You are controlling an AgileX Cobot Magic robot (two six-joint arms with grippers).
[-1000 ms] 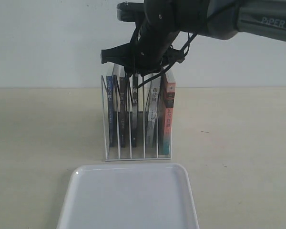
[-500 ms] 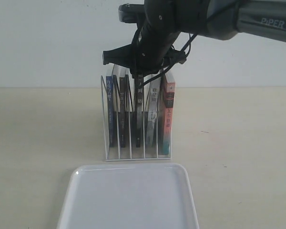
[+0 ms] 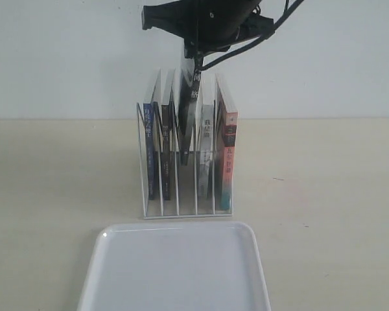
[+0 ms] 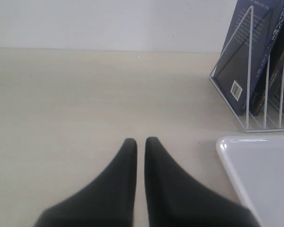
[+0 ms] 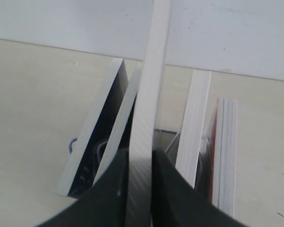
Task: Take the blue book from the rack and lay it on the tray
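The right gripper (image 5: 140,163) is squeezed tight on the top of a black book (image 3: 190,123). The left gripper (image 4: 140,140) has its two fingers almost touching, with just a thin gap, and it holds nothing.

I count two grippers, one rack (image 3: 181,216), one tray (image 3: 175,272) and five books.

The right arm (image 3: 207,19) comes in at 12 o'clock, high above the rack, and its gripper points down at a slant. The black book hangs upright, higher than the other four. Its bottom end is between the middle wires.

The blue book (image 3: 149,152) stands in the end slot at the rack's 9 o'clock side. That is about 7 o'clock from the right gripper, which does not touch it. A second black book (image 3: 165,155) stands between the two.

The tray lies flat on the table (image 3: 324,194), at 6 o'clock from the rack.
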